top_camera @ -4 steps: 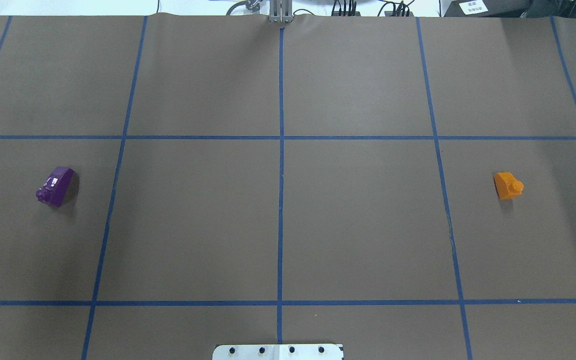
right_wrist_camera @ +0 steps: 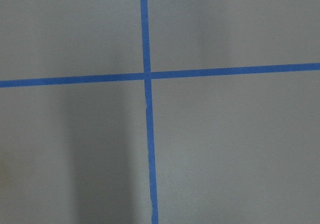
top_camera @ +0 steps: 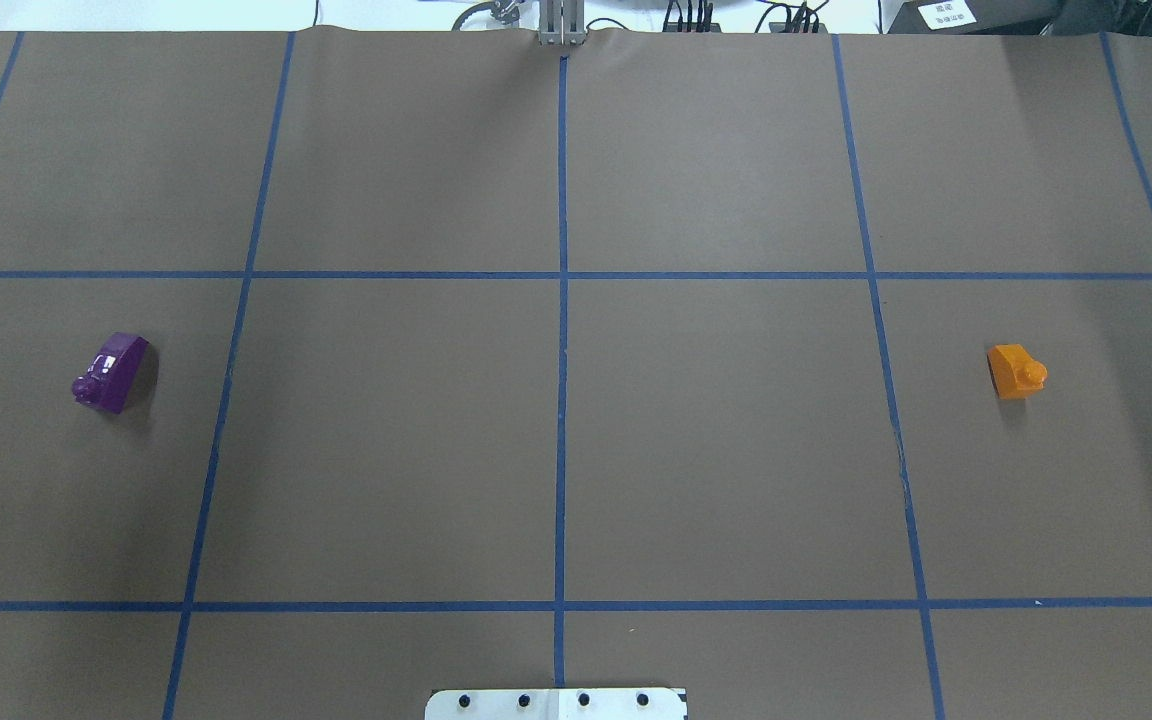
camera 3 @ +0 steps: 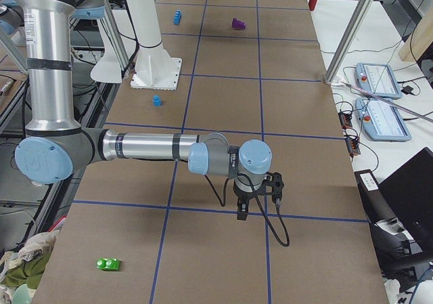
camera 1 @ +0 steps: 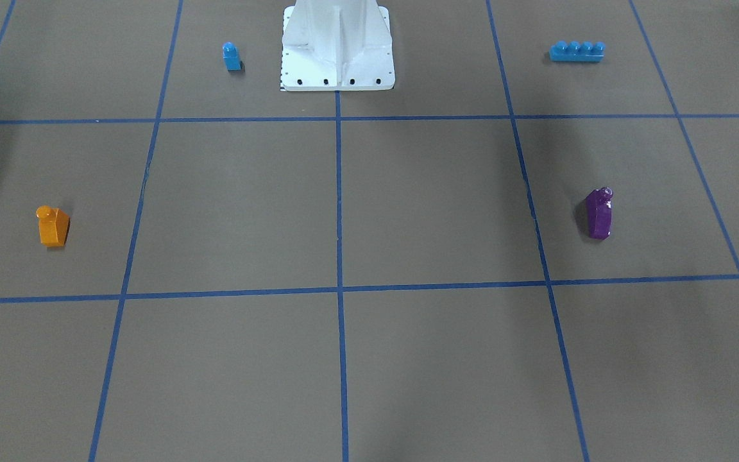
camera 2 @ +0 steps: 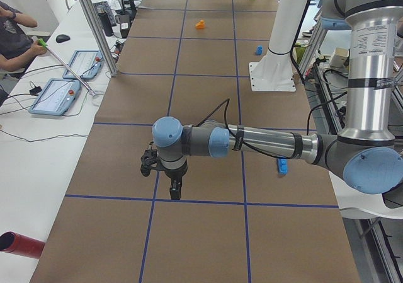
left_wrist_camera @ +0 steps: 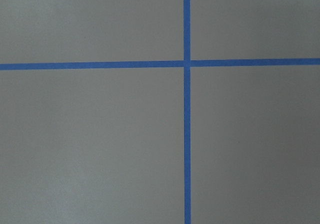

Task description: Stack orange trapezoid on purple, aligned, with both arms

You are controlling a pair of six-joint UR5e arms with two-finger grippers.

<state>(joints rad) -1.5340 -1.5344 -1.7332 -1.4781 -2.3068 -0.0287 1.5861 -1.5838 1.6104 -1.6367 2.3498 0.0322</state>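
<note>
The orange block (top_camera: 1016,371) sits on the brown counter (top_camera: 736,450) far out on the robot's right, in the middle row of squares marked by blue tape (top_camera: 562,400). The purple block (top_camera: 111,373) lies in the same row, far out on the robot's left, so the two are well apart with the whole middle of the counter between them. The purple block's stud shows at the end nearer the robot.

Neither arm touches a block. The left arm (camera 2: 264,143) reaches out high over the counter with its jaws pointing down near a tape crossing. The right arm (camera 3: 149,146) does the same at the other end. Both appear only in the side views, so whether their jaws are wide or narrow cannot be told. Each wrist camera shows only bare counter and crossed tape.

Near the white robot base (camera 1: 337,48) stand a small blue block (camera 1: 231,56) and a long blue brick (camera 1: 577,51).
</note>
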